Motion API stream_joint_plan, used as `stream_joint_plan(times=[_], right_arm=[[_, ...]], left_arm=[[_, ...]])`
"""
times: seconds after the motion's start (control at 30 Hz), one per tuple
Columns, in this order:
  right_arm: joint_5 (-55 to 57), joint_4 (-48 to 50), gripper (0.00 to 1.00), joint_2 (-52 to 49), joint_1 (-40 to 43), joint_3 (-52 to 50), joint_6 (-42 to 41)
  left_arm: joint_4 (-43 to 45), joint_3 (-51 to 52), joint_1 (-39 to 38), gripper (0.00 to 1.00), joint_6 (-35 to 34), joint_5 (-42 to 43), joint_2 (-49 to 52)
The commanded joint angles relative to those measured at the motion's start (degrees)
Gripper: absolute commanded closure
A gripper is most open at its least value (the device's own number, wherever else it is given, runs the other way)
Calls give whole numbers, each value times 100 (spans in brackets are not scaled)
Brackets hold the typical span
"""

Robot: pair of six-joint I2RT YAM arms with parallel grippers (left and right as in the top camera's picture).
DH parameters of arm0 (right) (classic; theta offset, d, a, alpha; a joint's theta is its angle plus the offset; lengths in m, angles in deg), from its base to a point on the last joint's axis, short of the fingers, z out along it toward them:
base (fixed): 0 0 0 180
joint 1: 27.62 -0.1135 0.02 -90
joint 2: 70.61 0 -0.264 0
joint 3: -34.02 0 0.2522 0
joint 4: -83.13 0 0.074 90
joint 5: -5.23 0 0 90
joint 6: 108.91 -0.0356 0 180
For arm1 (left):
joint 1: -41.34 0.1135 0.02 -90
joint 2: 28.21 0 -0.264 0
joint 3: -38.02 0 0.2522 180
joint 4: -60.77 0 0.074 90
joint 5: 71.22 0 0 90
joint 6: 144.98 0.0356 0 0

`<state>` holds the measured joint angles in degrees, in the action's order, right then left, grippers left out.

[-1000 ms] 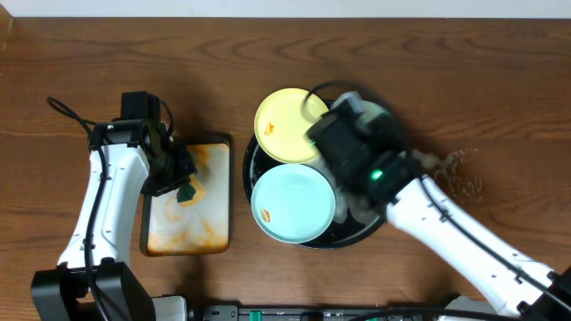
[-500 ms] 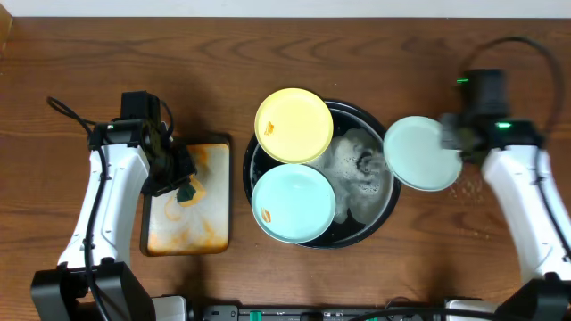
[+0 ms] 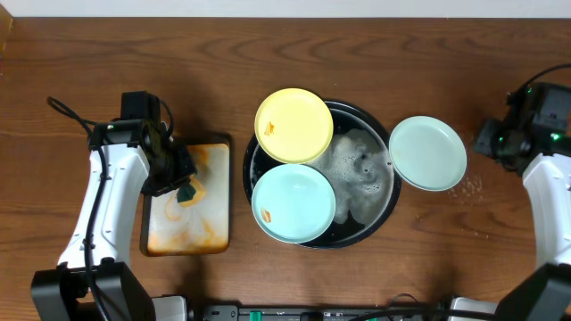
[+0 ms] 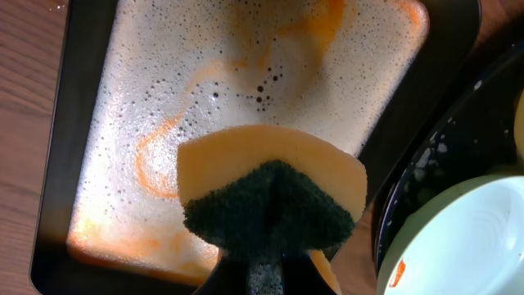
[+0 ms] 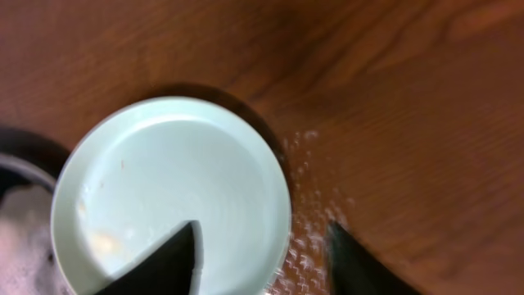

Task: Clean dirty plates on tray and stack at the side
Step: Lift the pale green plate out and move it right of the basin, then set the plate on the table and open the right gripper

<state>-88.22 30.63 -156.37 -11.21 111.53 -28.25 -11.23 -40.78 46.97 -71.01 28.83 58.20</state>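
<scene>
The whitish mint plate [image 3: 427,152] [image 5: 170,197] lies face up on the desk [image 3: 401,53], just right of the round black tray [image 3: 373,225]. Its left edge meets or overlaps the tray's rim, and I cannot tell which. It looks mostly clean, with only a faint pale mark near its lower left in the right wrist view. Water droplets speckle the wood just beside its right edge.

The pale yellow plate [image 3: 293,125] sits over the tray's upper left rim, and the light blue plate [image 3: 293,202] lies in the tray's lower left, touching the yellow one. Each shows a small orange smear near its left edge. White foam covers the tray's right half.

The desk to the right of and behind the mint plate is bare wood.

My right gripper [image 3: 491,143] [image 5: 262,262] hangs off the plate's right side, with its fingers [image 5: 168,262] spread and nothing between them. My left arm reaches over the rectangular orange-stained tray [image 3: 189,230], its gripper [image 3: 183,183] pointing down, fingers pinching the green-and-yellow sponge [image 4: 274,197] above the foamy tray floor.
</scene>
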Motion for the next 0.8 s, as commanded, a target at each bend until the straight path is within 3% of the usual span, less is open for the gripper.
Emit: stream_joint_plan(times=[0.0, 0.1, 0.43, 0.63, 0.77], right_arm=[[-133, 369, 46, -476, 48, -328, -219], [-136, 636, 59, -846, 129, -345, -221], [-398, 1091, 64, -1853, 254, -345, -173], [-380, 1086, 97, -1952, 289, -343, 85], [-98, 1051, 99, -1941, 549, -343, -92]], left_arm=[[-20, 48, 35, 91, 101, 7, -24], [-26, 48, 35, 91, 101, 7, -24], [-37, 48, 35, 91, 98, 7, -24], [-59, 48, 35, 91, 101, 4, -24], [-83, 48, 35, 91, 101, 4, -24]])
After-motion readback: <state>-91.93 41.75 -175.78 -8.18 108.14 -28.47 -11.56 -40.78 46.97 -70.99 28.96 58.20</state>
